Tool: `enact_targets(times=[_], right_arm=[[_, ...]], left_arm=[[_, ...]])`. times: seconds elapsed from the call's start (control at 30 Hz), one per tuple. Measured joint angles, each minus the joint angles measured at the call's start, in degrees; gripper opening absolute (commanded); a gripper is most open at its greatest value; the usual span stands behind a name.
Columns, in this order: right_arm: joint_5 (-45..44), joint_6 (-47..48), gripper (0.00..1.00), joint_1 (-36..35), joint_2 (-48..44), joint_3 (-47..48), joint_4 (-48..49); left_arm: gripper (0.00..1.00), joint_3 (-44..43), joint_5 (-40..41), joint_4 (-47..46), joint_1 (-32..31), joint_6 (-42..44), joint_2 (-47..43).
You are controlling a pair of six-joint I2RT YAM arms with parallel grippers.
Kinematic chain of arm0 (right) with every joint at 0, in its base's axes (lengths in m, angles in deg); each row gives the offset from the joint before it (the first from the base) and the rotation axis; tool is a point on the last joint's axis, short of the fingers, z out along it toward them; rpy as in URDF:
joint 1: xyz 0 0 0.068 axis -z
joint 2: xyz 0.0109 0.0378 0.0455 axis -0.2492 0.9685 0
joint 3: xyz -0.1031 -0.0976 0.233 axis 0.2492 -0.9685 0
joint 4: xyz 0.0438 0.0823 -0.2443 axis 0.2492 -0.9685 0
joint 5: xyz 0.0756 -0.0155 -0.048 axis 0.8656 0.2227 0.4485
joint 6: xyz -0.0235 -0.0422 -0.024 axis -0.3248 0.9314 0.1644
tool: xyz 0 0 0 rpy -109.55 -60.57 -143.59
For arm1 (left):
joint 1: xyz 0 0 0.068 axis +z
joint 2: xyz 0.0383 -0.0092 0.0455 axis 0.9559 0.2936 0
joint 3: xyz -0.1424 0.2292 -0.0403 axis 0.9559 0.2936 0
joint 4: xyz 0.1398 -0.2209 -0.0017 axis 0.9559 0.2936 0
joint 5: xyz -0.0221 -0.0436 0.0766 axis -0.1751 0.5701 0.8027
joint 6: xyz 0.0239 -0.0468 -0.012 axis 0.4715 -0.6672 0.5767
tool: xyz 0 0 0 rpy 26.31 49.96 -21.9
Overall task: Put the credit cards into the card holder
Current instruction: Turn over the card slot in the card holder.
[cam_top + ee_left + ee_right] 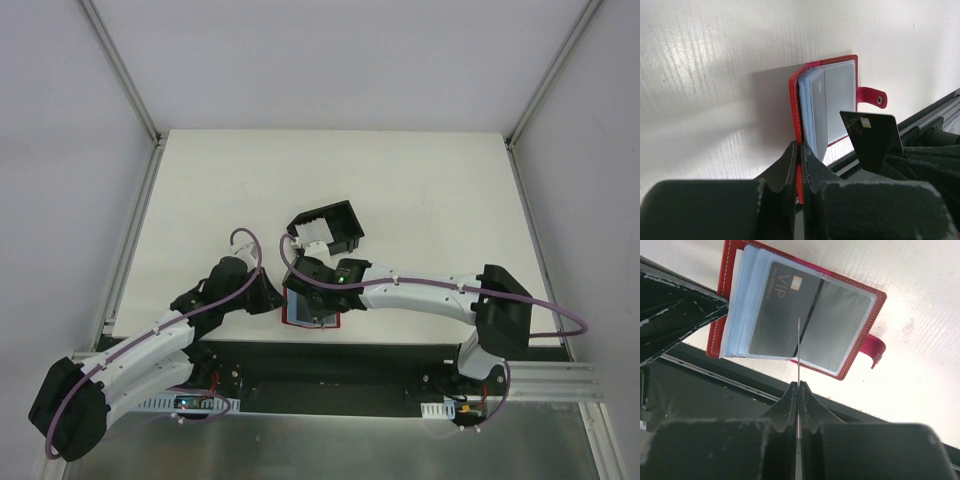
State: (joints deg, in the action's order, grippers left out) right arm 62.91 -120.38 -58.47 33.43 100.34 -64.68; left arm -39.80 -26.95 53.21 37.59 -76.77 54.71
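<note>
The red card holder point(312, 308) lies open near the table's front edge, its pale blue sleeves point(742, 305) fanned up. My left gripper point(801, 150) is shut on the edge of its red cover point(796, 100); it also shows in the top view point(272, 297). My right gripper point(798, 386) is shut on a thin credit card point(798, 350), seen edge-on and held upright just above the open sleeves. In the left wrist view that card point(872, 137) looks dark with a small chip. A dark card marked VIP point(782, 310) shows inside the top clear sleeve.
A black open-sided box point(338, 222) holding pale cards point(315, 234) stands just behind the card holder. The wallet's snap tab point(874, 347) sticks out to the side. A black metal base rail point(330, 365) runs along the table's near edge, right under the wallet.
</note>
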Motion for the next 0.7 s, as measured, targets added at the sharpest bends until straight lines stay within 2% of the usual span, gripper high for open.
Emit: enact_targets(times=[0.37, 0.7], right_arm=[[-2.7, -0.1, 0.00, 1.4, -1.7, -1.0, -0.7], [0.9, -1.1, 0.00, 4.9, -2.5, -8.2, 5.1]], left_arm=[[0.00, -2.4, -2.5, 0.0, 0.0, 1.6, -0.6], [0.00, -3.5, -4.1, -0.3, 0.0, 1.8, 0.9]])
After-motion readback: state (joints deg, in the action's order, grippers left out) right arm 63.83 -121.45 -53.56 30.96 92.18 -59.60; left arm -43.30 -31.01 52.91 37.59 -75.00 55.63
